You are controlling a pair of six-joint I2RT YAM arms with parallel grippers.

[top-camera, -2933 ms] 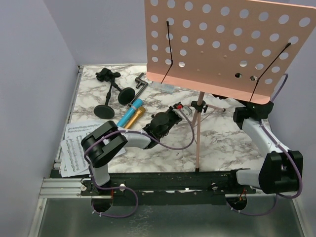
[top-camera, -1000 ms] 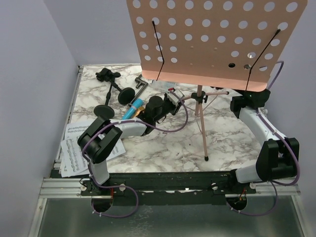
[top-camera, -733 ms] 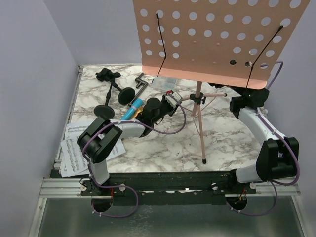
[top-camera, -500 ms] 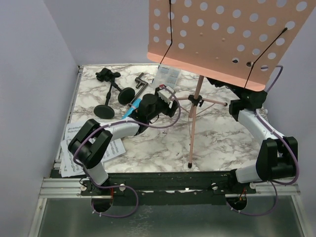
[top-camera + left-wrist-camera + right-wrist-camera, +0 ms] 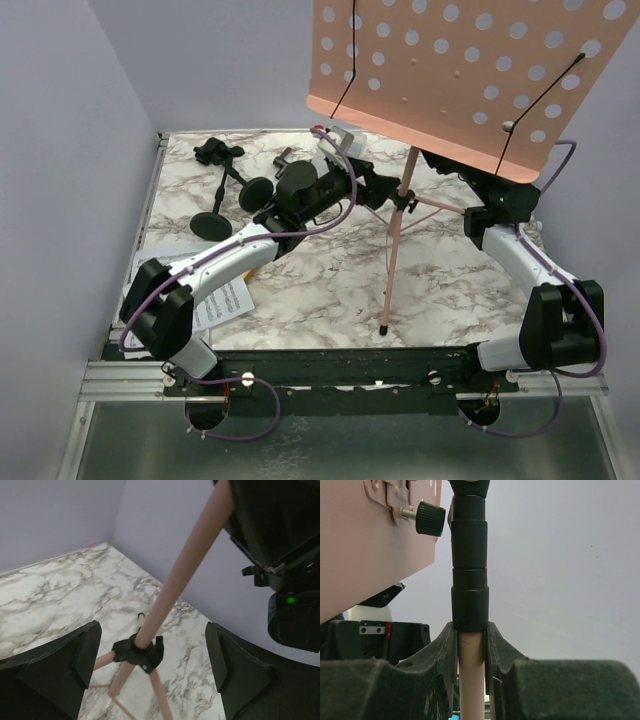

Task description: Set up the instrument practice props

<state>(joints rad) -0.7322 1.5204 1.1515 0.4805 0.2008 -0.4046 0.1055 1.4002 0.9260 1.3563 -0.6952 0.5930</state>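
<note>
Early, we judge — right gripper (image 5: 470, 647) clamps music rack (image 5: 470, 70), left gripper (image 5: 150, 670) gapes; pages (image 5: 225, 300), black poles (image 5: 210, 225) lie by left edge.

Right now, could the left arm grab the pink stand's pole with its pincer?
Probably yes: the left pincer is open, with the pole standing between its fingers and nothing in the gap. The right pincer grips the pole higher up.

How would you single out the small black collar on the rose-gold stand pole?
Start at the large pink perforated music rack at the overhead view's upper right and follow its rose-gold pole downward. The small black collar rings that pole partway down, the only spot where thin rose-gold legs branch sideways.
</note>
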